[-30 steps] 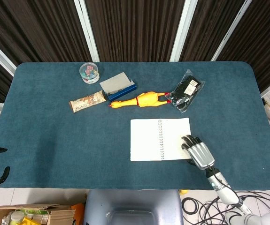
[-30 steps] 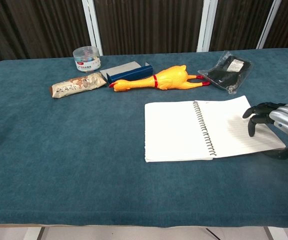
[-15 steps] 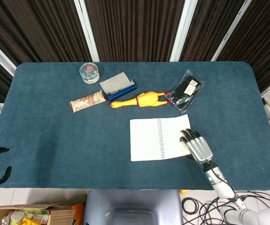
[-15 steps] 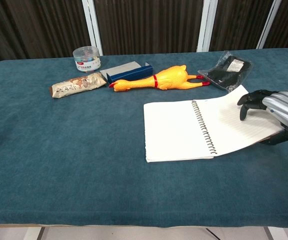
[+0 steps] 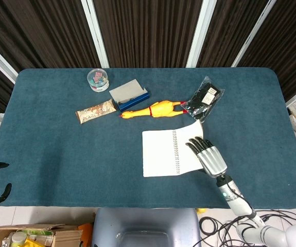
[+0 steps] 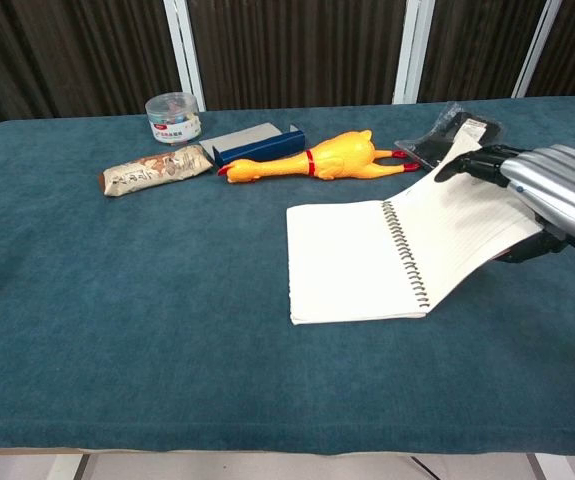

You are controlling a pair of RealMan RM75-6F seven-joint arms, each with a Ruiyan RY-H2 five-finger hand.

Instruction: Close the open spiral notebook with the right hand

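On the blue worktop point(image 6: 117, 300), the spiral notebook point(image 6: 357, 262) lies half-closed: the right robot hand point(image 6: 547, 195) holds its right cover raised at a slant, fingers over the edge. Folding it down onto the left page remains.

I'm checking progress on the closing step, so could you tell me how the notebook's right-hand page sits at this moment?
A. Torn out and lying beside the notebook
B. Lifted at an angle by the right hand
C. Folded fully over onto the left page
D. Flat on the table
B: the right hand holds the outer edge of the spiral notebook's right page, which slopes up from the spiral off the table.
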